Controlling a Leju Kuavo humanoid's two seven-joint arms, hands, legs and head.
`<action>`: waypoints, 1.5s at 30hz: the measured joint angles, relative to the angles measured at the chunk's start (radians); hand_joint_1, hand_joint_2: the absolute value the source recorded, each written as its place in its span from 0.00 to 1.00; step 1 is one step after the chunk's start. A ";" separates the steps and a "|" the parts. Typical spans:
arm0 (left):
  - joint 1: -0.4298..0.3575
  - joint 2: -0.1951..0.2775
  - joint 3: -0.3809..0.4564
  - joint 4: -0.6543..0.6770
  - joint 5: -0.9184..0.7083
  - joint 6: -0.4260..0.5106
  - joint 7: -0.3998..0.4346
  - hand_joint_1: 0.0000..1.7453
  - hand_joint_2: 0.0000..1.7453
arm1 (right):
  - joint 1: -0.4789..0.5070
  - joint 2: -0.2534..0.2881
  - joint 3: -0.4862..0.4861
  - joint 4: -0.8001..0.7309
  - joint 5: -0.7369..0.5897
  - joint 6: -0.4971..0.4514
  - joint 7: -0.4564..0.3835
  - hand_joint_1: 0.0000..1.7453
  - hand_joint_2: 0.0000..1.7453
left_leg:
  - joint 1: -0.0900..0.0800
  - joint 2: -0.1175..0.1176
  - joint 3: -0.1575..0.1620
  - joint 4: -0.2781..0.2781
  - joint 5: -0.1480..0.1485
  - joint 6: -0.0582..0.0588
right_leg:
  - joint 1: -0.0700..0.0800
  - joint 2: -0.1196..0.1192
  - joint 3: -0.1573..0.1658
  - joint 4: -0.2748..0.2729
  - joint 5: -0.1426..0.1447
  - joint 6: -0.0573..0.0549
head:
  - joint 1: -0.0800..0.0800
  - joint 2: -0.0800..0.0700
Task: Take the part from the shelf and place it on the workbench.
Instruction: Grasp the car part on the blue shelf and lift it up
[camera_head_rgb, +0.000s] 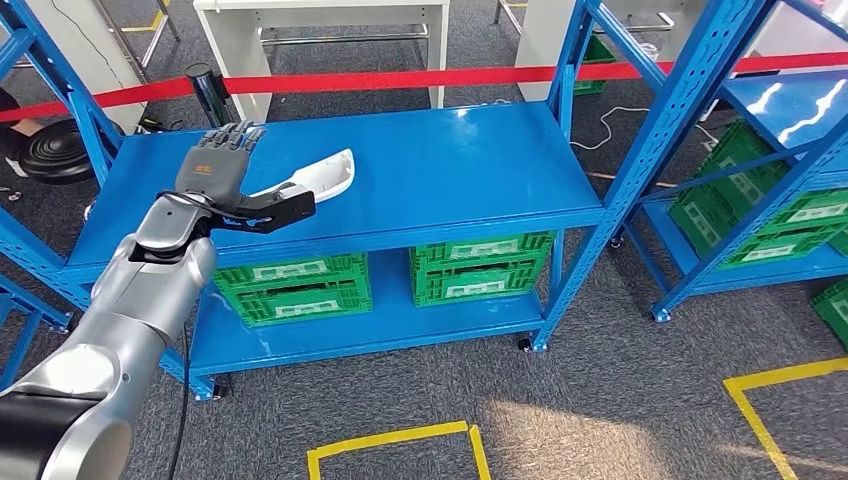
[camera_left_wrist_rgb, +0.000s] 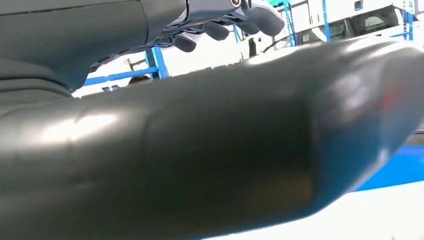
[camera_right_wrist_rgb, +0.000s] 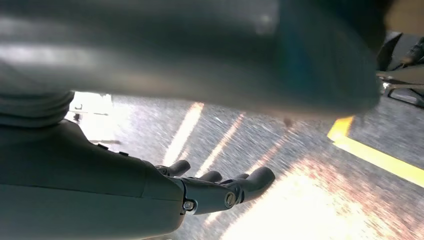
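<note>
The white, curved part (camera_head_rgb: 320, 174) lies on the top board of the blue shelf (camera_head_rgb: 460, 170), left of its middle. My left hand (camera_head_rgb: 224, 178) hovers at the part's near left end, fingers stretched out flat and the thumb reaching across in front of the part. It holds nothing. In the left wrist view the thick thumb (camera_left_wrist_rgb: 225, 150) sits close over the white part (camera_left_wrist_rgb: 355, 215), with the darker fingers (camera_left_wrist_rgb: 220, 27) spread apart from it. My right hand (camera_right_wrist_rgb: 205, 192) hangs over the grey floor with its fingers loosely extended and nothing in them.
Green crates (camera_head_rgb: 295, 288) (camera_head_rgb: 480, 265) stand on the shelf's lower board. A red barrier tape (camera_head_rgb: 400, 78) runs behind the shelf. A second blue shelf (camera_head_rgb: 790, 110) with green crates stands to the right. Yellow tape marks (camera_head_rgb: 400, 440) lie on the grey carpet.
</note>
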 joint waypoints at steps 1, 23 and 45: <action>0.000 0.000 0.000 0.000 0.000 0.000 0.000 0.00 0.00 | 0.000 0.000 0.000 0.000 0.000 0.000 -0.007 0.00 0.00 | 0.000 0.000 0.007 0.001 -0.006 -0.002 | 0.002 0.000 0.025 -0.069 0.041 -0.006 | 0.000 0.000; -0.011 -0.015 -0.006 0.056 0.017 -0.149 -0.138 0.00 1.00 | 0.002 0.000 0.001 0.000 0.007 0.002 0.005 0.00 0.00 | -0.007 0.000 0.032 -0.021 -0.018 -0.032 | 0.010 0.003 0.090 -0.204 0.072 -0.030 | -0.001 0.000; 0.053 -0.013 -0.052 0.135 0.074 -0.161 -0.146 0.00 1.00 | 0.003 0.000 0.017 0.000 0.006 0.001 0.005 0.00 0.00 | -0.007 -0.001 0.033 -0.021 -0.018 -0.031 | 0.006 0.002 0.092 -0.206 0.072 -0.030 | -0.001 0.000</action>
